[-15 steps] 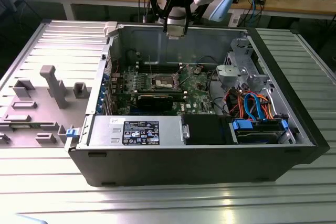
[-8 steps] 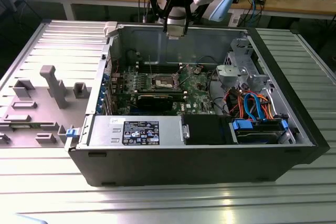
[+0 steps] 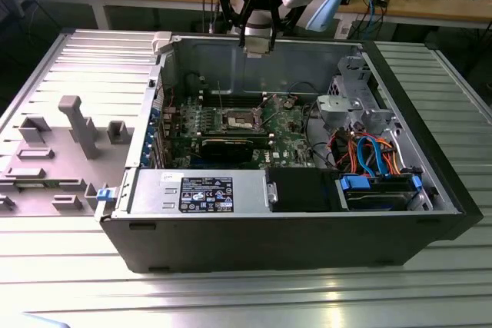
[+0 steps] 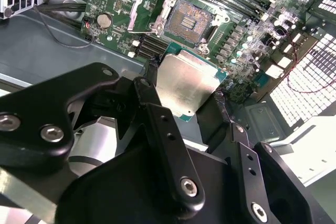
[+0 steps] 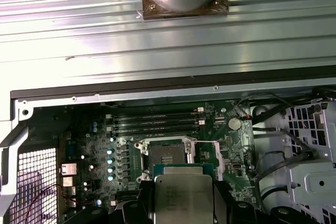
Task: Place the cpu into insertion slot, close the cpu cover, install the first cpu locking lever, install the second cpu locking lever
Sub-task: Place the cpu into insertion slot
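My gripper is shut on the cpu, a flat square chip with a pale silvery face, gripped by two opposite edges between the black fingers. In the exterior view the gripper hangs above the open computer case, over its back wall. The insertion slot lies bare on the green motherboard, with a dark centre and a metal rim. The cpu sits apart from the slot, high above the board. The cpu cover stands open beside the slot.
The case lies on its side on a ribbed metal table. A power supply sits at the front, and drive cages with blue and orange cables at the exterior view's right. Grey fixtures stand at the left.
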Robot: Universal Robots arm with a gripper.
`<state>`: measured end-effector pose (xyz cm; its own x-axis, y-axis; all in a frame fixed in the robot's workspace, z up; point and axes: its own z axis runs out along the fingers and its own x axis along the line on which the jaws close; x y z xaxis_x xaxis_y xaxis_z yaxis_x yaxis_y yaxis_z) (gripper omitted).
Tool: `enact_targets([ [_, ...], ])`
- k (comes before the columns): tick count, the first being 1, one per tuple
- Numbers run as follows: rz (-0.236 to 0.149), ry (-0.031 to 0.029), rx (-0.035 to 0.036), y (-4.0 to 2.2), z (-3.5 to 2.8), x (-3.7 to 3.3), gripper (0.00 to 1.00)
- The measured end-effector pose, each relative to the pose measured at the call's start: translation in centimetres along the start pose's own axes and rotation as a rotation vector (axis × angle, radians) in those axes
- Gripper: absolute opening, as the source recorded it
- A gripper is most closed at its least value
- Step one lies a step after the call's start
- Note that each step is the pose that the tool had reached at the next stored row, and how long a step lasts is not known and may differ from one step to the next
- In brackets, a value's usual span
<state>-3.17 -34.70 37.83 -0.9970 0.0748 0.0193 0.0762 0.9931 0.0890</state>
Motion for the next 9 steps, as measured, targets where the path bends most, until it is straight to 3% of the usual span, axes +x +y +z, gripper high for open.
enact_targets([
  [9,0.004,-0.0003,0.0,0.0,0.0,0.0,0.54],
])
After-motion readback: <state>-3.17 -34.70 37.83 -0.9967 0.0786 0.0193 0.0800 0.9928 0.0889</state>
